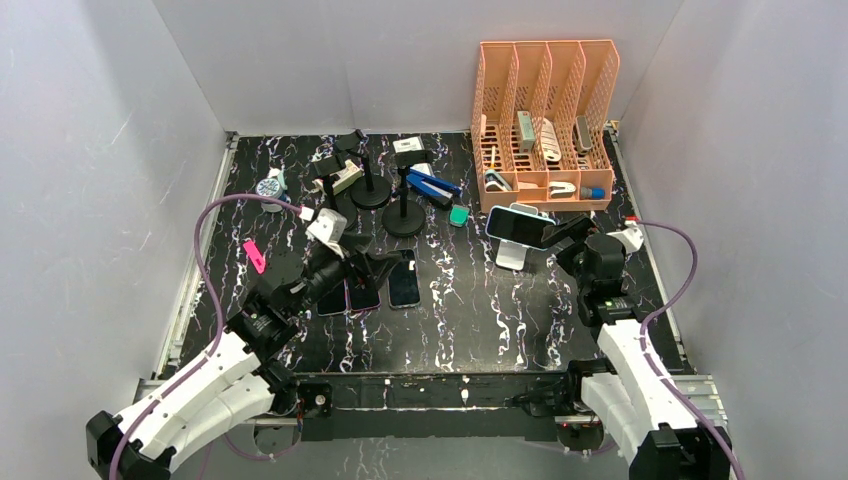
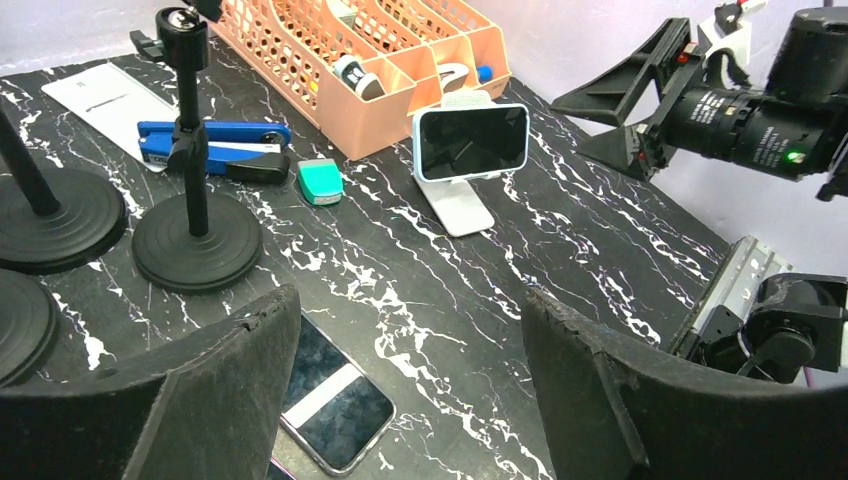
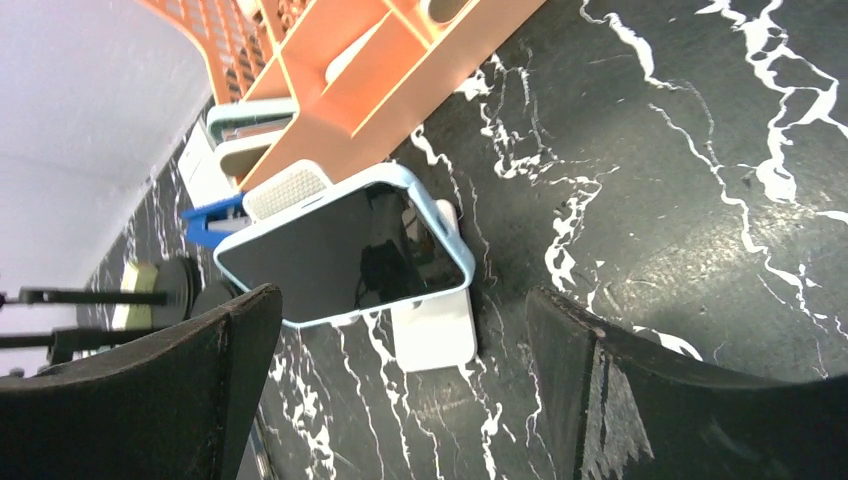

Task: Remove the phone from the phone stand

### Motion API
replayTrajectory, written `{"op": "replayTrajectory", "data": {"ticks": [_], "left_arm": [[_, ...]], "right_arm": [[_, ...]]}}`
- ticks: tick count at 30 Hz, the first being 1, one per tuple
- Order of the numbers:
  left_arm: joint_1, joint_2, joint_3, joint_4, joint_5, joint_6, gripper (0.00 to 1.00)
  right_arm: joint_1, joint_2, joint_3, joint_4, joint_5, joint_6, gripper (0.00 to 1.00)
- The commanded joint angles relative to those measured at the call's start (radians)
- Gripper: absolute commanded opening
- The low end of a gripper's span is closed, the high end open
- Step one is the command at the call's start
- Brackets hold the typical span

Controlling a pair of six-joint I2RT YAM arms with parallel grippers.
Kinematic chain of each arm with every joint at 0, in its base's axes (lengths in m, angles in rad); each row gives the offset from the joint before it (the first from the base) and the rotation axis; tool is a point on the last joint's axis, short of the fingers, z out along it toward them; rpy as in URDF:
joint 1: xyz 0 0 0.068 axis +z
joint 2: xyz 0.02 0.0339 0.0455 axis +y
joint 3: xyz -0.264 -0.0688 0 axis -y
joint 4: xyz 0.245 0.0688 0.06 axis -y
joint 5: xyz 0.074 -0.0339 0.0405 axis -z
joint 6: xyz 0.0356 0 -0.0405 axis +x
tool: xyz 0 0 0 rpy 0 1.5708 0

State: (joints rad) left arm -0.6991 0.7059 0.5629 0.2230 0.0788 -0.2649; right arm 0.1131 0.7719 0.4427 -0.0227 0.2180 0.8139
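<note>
A phone (image 1: 520,226) is being propped sideways on the phone stand (image 1: 512,257). The right gripper (image 1: 563,237), just beside it, and the left gripper (image 1: 382,264) are being held spread.

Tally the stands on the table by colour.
black stands: 3
white stand: 1
total: 4
</note>
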Motion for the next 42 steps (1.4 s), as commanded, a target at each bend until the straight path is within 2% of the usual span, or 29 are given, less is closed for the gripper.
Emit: {"op": "replayTrajectory", "data": {"ticks": [1,3,5,10,22,32,42], "left_arm": [[-0.033,-0.014,-0.002,-0.003,-0.034,0.034,0.77],[-0.041,-0.009,0.0,-0.006,-0.034,0.036,0.77],[-0.046,-0.008,0.001,-0.009,-0.034,0.039,0.77],[-0.057,-0.009,0.002,-0.02,-0.05,0.05,0.77],[-0.088,-0.02,0.001,-0.045,-0.111,0.083,0.77],[-0.092,-0.001,0.005,-0.047,-0.108,0.088,0.77],[-0.092,0.015,0.011,-0.045,-0.101,0.097,0.77]], "right_arm": [[-0.006,-0.038,-0.075,0.175,0.149,0.105,0.99],[-0.012,-0.08,-0.138,0.251,0.132,0.101,0.98],[-0.025,-0.117,-0.18,0.297,0.041,0.082,0.98],[-0.041,-0.123,-0.224,0.361,-0.085,0.051,0.99],[-0.202,0.066,-0.252,0.62,-0.382,0.099,0.99],[-0.211,0.219,-0.318,0.853,-0.415,0.148,0.98],[-0.213,0.296,-0.326,0.942,-0.457,0.119,0.97]]}}
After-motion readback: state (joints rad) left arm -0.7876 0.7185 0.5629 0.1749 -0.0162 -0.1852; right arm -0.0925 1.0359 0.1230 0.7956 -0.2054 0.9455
